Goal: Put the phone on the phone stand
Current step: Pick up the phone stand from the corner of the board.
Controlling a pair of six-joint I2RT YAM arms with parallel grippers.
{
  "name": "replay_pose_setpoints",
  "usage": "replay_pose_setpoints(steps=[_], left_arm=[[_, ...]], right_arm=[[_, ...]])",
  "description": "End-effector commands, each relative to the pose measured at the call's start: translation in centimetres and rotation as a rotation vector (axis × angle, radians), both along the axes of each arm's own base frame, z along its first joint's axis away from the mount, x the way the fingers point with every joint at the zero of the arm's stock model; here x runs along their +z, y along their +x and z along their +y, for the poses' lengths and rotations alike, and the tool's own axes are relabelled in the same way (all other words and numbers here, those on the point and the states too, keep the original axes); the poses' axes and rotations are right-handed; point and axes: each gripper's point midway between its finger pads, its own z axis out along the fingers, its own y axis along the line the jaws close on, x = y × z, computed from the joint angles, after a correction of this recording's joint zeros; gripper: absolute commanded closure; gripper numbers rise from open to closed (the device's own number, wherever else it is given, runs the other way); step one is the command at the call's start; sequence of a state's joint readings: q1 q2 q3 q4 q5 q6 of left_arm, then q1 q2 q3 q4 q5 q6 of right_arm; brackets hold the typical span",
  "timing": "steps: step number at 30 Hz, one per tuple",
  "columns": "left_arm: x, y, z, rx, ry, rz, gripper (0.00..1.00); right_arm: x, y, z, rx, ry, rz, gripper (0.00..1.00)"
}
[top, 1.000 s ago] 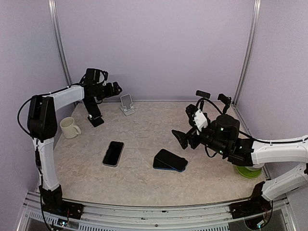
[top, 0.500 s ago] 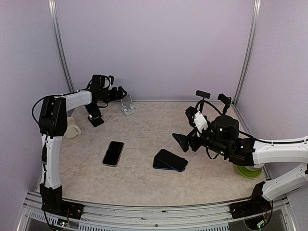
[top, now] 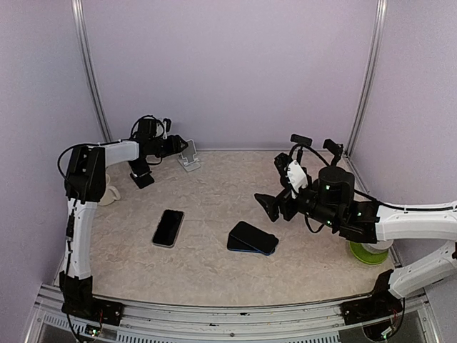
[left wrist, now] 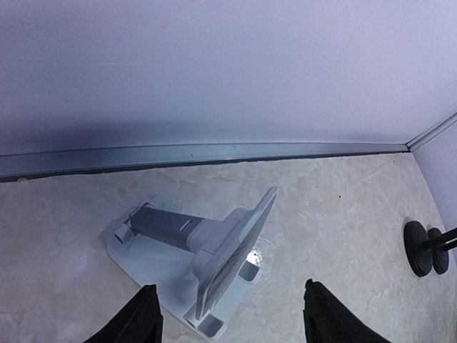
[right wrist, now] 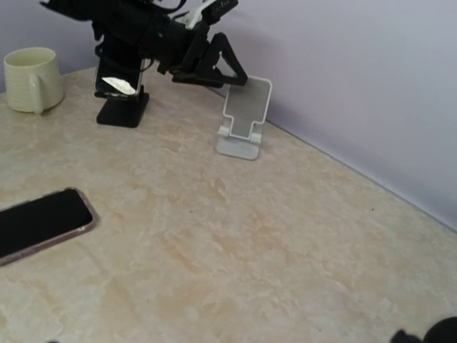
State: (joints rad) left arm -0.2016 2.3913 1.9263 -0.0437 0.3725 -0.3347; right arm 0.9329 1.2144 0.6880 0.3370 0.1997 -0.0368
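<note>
Nearest the arm bases, two phones lay on the table [top: 214, 193], neither on a stand. A pink-edged phone [top: 168, 228] lay flat, screen up, left of centre. A dark phone [top: 252, 238] with a blue rim lay right of centre and seemed slightly tilted; I could not tell on what. Which one the task meant was not evident.

The right gripper [top: 268, 206] hung just beyond the dark phone with its jaws wide apart and nothing in them. My judgement was that it was waiting within reach of that phone. A green dish [top: 368, 254] sat by the right arm, clear of the work.

Further back on the left stood a cream mug [right wrist: 31, 79] and a black stand [right wrist: 121, 107] bearing something glossy.

At the far wall stood the white phone stand [left wrist: 207, 254], with its cradle empty and its back plate tilted. The left gripper [top: 177, 146] was level with it. Its fingers [left wrist: 143, 321] were spread to either side of the base, short of touching and holding nothing. My judgement was that it was placed to steady or reposition the stand.

Obstructions: the left gripper itself crowded the cradle, so a phone brought in would have to get past it.
</note>
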Motion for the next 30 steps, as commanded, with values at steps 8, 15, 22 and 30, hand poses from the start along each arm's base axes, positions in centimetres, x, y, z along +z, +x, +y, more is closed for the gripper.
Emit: replay_pose_setpoints(steps=[8, 15, 22, 30], left_arm=[[0.0, 1.2, -0.5, -0.058, -0.054, -0.044, 0.44], [-0.3, 1.1, -0.7, -0.085, -0.079, -0.043, 0.64], [-0.9, 0.7, -1.1, -0.118, -0.101, -0.037, 0.85], [-1.4, 0.0, -1.8, -0.162, -0.133, -0.034, 1.0]], right_arm=[[0.8, 0.1, 0.4, 0.001, -0.005, -0.007, 0.0], [0.8, 0.2, 0.5, 0.002, -0.004, -0.005, 0.0], [1.1, 0.3, 0.8, 0.005, -0.001, -0.01, 0.0], [1.3, 0.4, 0.9, 0.006, -0.004, -0.018, 0.0]])
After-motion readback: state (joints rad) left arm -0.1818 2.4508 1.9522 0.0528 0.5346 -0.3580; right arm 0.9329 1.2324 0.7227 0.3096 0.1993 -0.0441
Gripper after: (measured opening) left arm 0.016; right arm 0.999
